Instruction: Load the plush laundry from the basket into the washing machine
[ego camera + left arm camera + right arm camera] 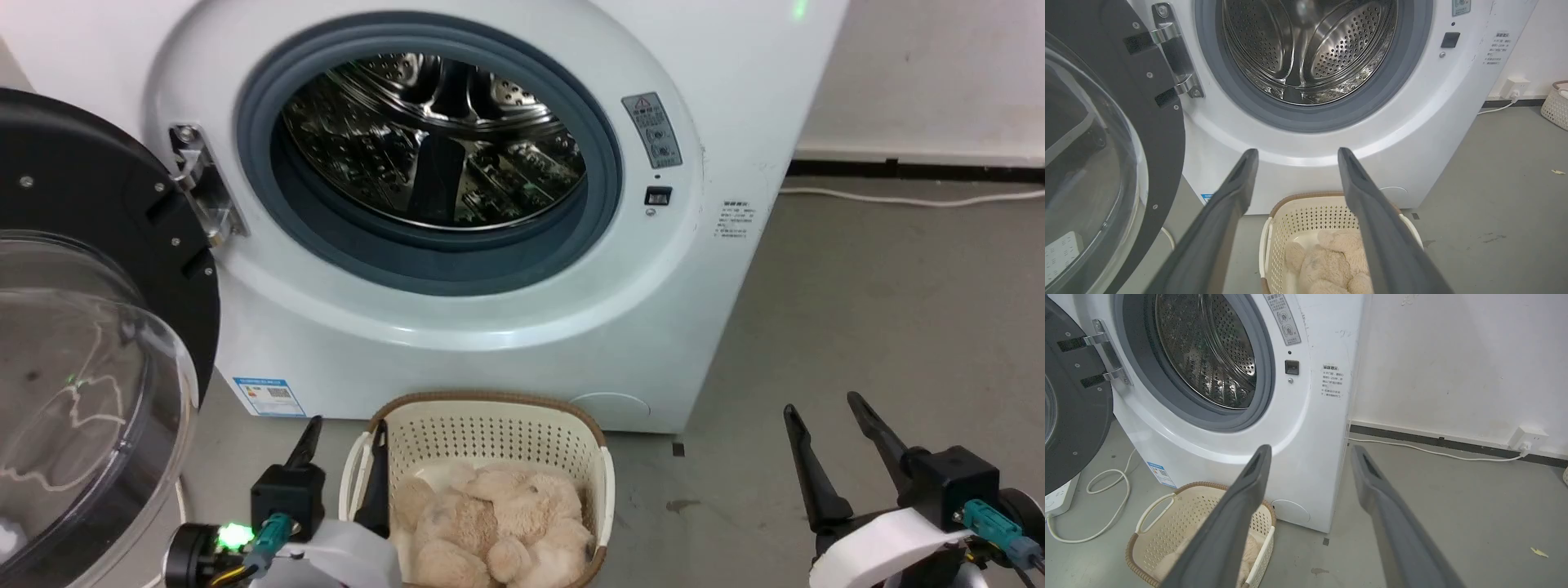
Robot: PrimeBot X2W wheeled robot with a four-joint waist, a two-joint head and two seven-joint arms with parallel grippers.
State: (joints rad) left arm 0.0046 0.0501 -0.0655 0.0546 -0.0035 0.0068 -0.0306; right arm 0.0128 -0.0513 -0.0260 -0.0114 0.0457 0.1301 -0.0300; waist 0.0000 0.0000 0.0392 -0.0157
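- Washing machine point(490, 327): door point(82, 367) swung open to the robot's left; steel drum point(433, 139) exposed.
- Basket point(490, 429): stands on the floor point(857, 310), just in front of the machine.
- Plush laundry point(498, 523): lies inside the basket.
- Left gripper point(347, 425): fingers spread, holding nothing, at the basket's left rim.
- Right gripper point(821, 403): fingers spread, empty, well right of the basket.

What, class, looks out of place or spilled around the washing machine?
Little stands out: a small yellowish scrap lies on the grey floor, and a dark stain marks it near the basket.
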